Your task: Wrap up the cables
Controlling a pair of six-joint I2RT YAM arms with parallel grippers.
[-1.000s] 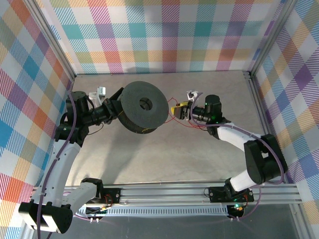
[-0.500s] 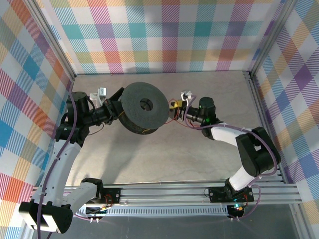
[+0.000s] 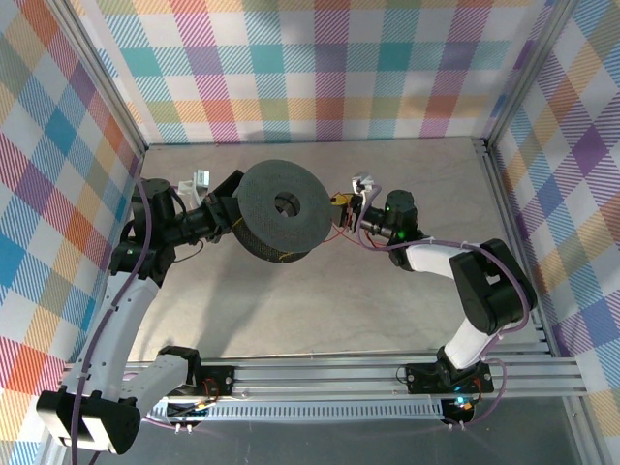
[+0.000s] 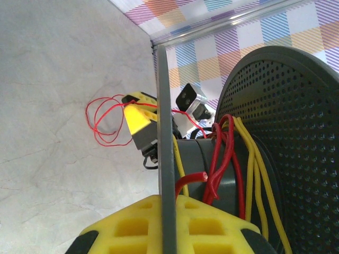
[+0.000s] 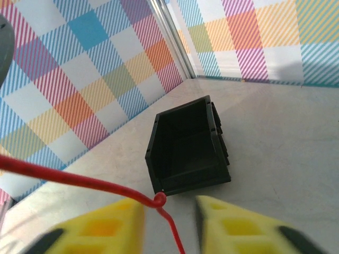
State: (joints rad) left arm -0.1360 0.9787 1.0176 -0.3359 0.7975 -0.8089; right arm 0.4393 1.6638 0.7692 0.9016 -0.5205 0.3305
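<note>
A dark grey perforated spool (image 3: pixel 283 208) hangs above the table, with my left gripper (image 3: pixel 225 208) shut on its thin flange (image 4: pixel 168 159). Red and yellow cables (image 4: pixel 225 153) are wound on the hub. Thin red cable loops (image 4: pixel 106 124) trail off toward my right gripper (image 3: pixel 341 208), which sits just right of the spool. In the right wrist view, the red cable (image 5: pixel 79 180) crosses in from the left and kinks in the gap of my right gripper (image 5: pixel 169 222). Its blurred yellow fingers (image 5: pixel 100 227) stand apart and do not pinch the cable.
A black open box (image 5: pixel 188 143) lies on the grey tabletop just beyond my right fingers. Plaid walls (image 3: pixel 320 68) and aluminium frame posts (image 3: pixel 504 194) enclose the table on three sides. The arms' bases sit on the rail (image 3: pixel 320 373) at the near edge.
My right gripper has moved left, closer to the spool, and its jaws have narrowed round the red cable. The left arm and the spool have stayed nearly still.
</note>
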